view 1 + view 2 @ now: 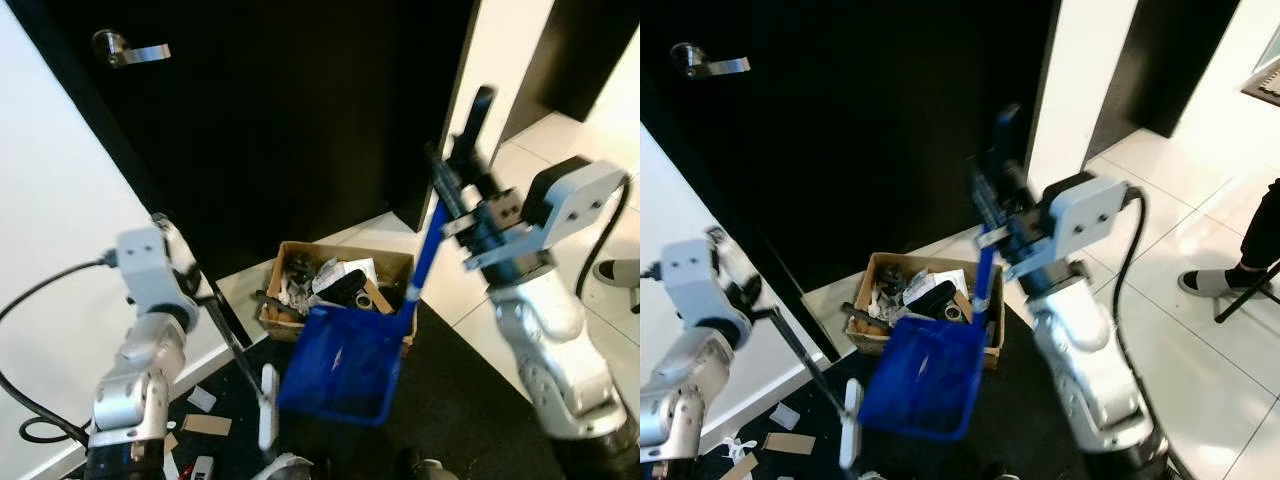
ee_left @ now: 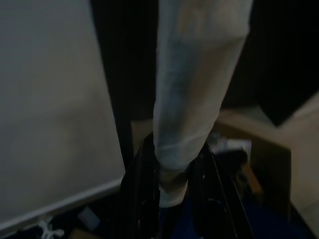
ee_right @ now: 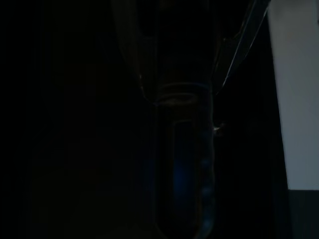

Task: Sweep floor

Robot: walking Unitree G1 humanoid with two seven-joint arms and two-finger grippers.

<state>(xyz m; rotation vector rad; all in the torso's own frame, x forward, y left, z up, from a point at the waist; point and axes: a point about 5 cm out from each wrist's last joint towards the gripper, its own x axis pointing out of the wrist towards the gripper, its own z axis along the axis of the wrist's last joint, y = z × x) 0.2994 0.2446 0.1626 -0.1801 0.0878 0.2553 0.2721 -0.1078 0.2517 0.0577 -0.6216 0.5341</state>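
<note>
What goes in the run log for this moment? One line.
right gripper: holds blue plastic dustpan over cardboard box | left gripper: holds thin black broom

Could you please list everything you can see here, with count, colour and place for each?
Dustpan: one, blue, held up by its long blue handle, tilted at the cardboard box.
Cardboard box: one, brown, full of mixed rubbish, on the floor by the door.
Broom: one, black stick with a white head, low on the dark floor.
Scraps: several, brown and white, on the dark floor near the wall.
Door: one, black, with a silver lever handle.
Person's foot: one, light shoe, on the white tiles.
Left gripper: one, black, on the broom stick.
Right gripper: one, black, on the dustpan handle.
</note>
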